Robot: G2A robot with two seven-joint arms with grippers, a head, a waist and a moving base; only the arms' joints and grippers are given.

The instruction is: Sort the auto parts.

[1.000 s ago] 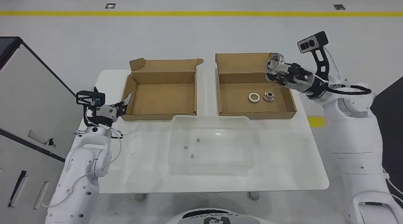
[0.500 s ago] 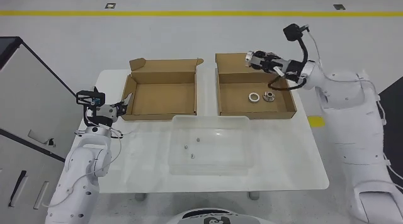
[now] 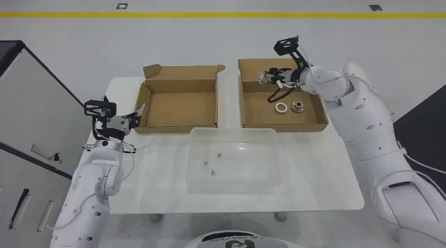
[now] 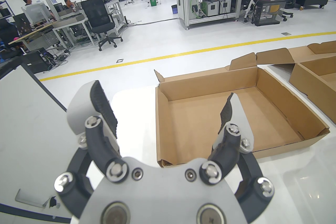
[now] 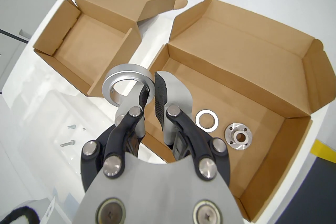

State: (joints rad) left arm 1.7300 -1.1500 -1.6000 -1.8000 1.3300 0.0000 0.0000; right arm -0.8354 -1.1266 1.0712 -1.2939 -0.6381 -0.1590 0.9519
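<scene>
Cardboard box [image 5: 236, 83] with washer [image 5: 207, 120] and flange [image 5: 238, 136]

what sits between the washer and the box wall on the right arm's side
A flanged hub, flat on the box floor, apart from the washer; the top view shows it.

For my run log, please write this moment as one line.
right end effector: shut on metal ring | left end effector: open | right box: washer, flange
</scene>
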